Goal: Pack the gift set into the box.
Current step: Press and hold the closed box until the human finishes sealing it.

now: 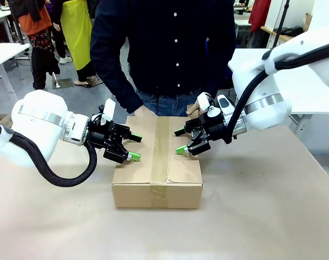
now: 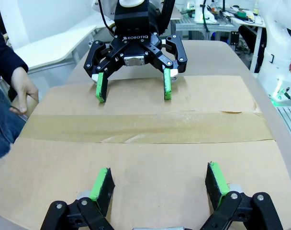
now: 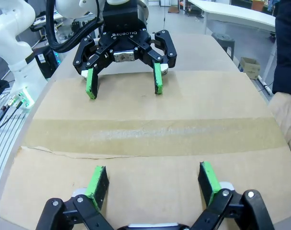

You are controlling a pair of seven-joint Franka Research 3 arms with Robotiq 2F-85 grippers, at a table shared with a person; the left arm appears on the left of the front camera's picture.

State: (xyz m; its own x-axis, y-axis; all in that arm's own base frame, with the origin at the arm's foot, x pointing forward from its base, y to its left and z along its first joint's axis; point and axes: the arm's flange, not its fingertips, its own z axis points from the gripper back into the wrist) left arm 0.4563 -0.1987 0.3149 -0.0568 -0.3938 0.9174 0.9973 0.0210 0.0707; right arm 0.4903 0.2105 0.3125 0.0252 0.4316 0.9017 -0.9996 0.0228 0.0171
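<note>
Front view: the box (image 1: 157,162) sits mid-frame on the worktop (image 1: 262,216), taped shut; it looks stiff and light, best gripped at its side walls. The left pincer (image 1: 133,146) and right pincer (image 1: 181,141) hover spread, empty. The person's hands (image 1: 144,111) rest at the far edge, in the way.

Left wrist view: left pincer (image 2: 160,184) low, wide open over the cardboard.

Right wrist view: right pincer (image 3: 152,179) likewise, tape (image 3: 150,134) mid-frame.

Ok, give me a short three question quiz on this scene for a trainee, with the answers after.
1. True or false: the box has its top flaps closed, with tape along the seam.
2. Which describes the left gripper and the right gripper? A: both open above the box top. B: both shut on a flap. C: one holds the tape.
3. Fill in: the person's hands rest at the box's ____ edge in the front view.

Key: 1 true. 2 A. 3 far.
</note>
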